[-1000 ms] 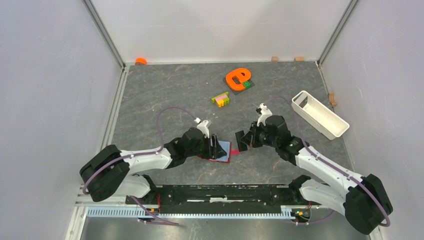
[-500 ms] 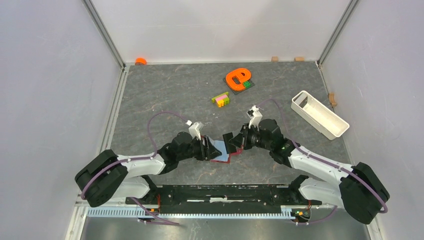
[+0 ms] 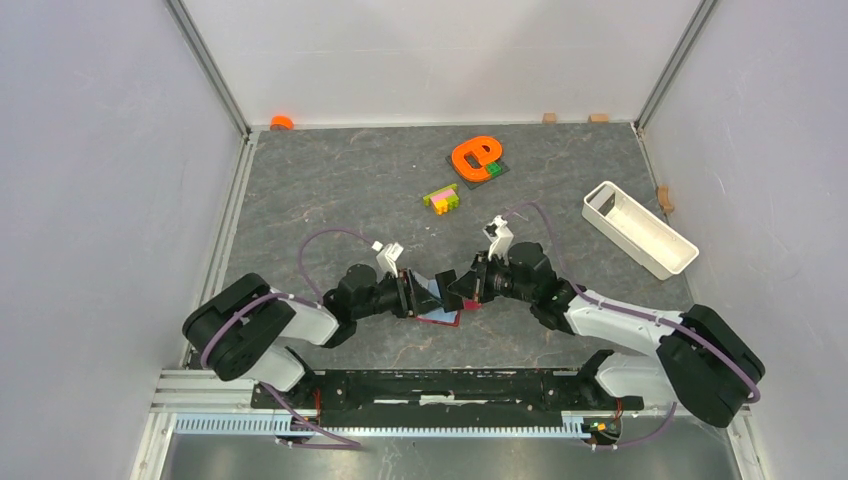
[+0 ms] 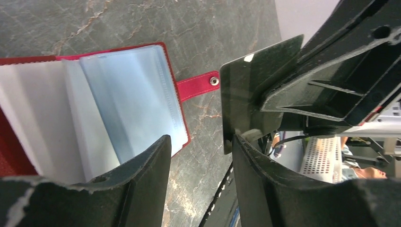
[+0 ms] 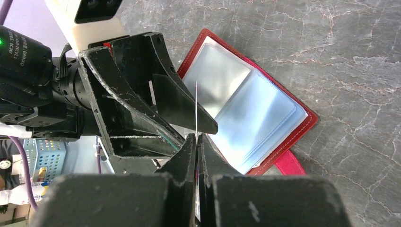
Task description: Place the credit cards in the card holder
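Note:
The card holder (image 3: 442, 312), a dark-red wallet, lies open on the table with its light-blue sleeves up; it also shows in the left wrist view (image 4: 123, 94) and the right wrist view (image 5: 255, 118). Its red snap tab (image 4: 196, 86) points at the right gripper. My left gripper (image 3: 408, 293) is open at the wallet's left side, one finger (image 4: 137, 175) over the sleeves. My right gripper (image 3: 462, 288) is shut on a credit card, which looks dark in the left wrist view (image 4: 248, 90) and edge-on in the right wrist view (image 5: 196, 106). The card hangs just above the sleeves. No other cards show.
A white oblong tray (image 3: 640, 229) stands at the right. An orange object (image 3: 476, 155) on a dark plate and multicoloured toy bricks (image 3: 441, 198) lie further back. A small orange piece (image 3: 282, 122) sits at the back left corner.
My right gripper has moved left with the card, from beside the wallet to over its sleeves. My left gripper has barely moved and the sleeves are lifted.

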Controlling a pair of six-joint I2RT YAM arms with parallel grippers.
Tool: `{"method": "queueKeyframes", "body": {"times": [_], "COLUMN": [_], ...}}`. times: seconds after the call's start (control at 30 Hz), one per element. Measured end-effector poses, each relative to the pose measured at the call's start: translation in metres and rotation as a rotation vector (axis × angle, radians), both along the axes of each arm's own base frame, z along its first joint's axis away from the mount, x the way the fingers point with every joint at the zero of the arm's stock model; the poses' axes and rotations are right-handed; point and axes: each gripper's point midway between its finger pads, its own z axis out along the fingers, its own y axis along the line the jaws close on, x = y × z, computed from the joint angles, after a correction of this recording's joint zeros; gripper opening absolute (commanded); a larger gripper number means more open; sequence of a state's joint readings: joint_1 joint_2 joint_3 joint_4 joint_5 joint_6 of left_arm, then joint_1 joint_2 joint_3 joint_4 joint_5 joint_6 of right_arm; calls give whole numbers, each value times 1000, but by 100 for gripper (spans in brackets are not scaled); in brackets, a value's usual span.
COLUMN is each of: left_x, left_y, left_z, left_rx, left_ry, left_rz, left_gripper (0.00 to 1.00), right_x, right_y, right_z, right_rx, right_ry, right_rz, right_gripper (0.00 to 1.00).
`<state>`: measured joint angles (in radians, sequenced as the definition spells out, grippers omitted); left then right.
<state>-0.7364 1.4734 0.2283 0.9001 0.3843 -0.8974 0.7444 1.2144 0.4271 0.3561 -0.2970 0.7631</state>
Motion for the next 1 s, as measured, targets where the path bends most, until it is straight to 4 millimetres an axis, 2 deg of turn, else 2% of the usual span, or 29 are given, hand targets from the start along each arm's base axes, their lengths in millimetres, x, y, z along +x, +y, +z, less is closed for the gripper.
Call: {"method": "queueKeyframes", "body": {"times": [0.2, 0.4, 0.7, 0.93, 1.0], "left_x": [1, 2, 0, 0, 1], "left_y": [-4, -7, -12, -12, -11], "left_z": [8, 11, 20, 25, 24], "left_rx": [-68, -129, -203, -224, -225], "left_ry": [-5, 7, 11, 10, 12], "left_rz": [-14, -32, -57, -61, -59], "left_gripper": [61, 57, 42, 17, 12], "right_x": [0, -2, -3, -3, -2], "right_y": [4, 8, 11, 11, 10], "right_z": [1, 1, -1, -2, -4], "right_rx": [21, 56, 73, 78, 74], "right_ry": [0, 15, 32, 38, 41], "right_rz": [10, 17, 23, 23, 17], "right_gripper": [0, 0, 0, 0, 6]}}
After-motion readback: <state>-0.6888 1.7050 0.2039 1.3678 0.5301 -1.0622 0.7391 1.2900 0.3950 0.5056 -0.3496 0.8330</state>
